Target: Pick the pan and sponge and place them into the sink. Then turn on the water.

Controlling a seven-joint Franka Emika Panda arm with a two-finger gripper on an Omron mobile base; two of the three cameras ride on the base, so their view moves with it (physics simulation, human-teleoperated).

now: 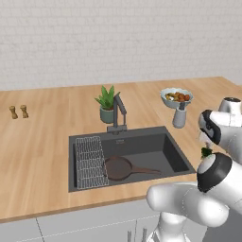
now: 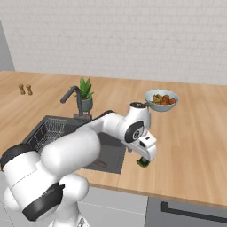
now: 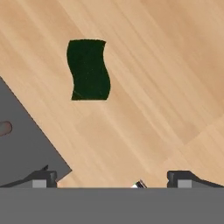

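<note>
Countertop (image 1: 47, 142) holds one sponge (image 3: 89, 70), two shakers (image 1: 19, 112).

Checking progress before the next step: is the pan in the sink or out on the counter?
In. The pan lies flat on the floor of the sink, beside the wire rack, handle pointing right.

potted plant (image 1: 107, 102), fruit bowl (image 1: 176, 97), two shakers (image 1: 18, 112)
</note>
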